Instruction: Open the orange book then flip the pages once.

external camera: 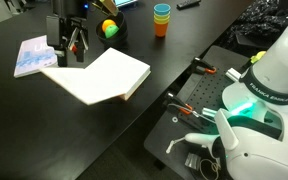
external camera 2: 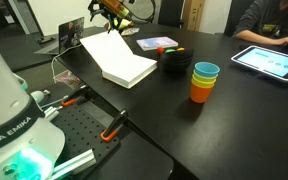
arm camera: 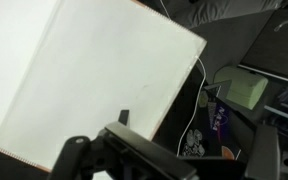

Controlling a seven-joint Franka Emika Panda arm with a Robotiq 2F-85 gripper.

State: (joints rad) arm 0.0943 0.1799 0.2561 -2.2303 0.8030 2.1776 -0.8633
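The orange book (external camera: 96, 76) lies open on the black table and shows a large white page. It shows in both exterior views (external camera 2: 121, 60), with only a thin tan strip of cover along its edge. In the wrist view the white pages (arm camera: 89, 75) fill the left and middle. My gripper (external camera: 72, 45) hangs just above the book's far corner, also seen in an exterior view (external camera 2: 106, 18). In the wrist view its fingers (arm camera: 164, 160) stand wide apart at the bottom edge, with nothing between them.
A thin light-blue book (external camera: 34, 57) lies beside the open book (external camera 2: 156, 43). A black bowl with a yellow-green ball (external camera: 109, 28), stacked orange and blue cups (external camera 2: 204, 82) and a tablet (external camera 2: 269, 60) stand on the table. A person sits at the far side (external camera 2: 269, 20).
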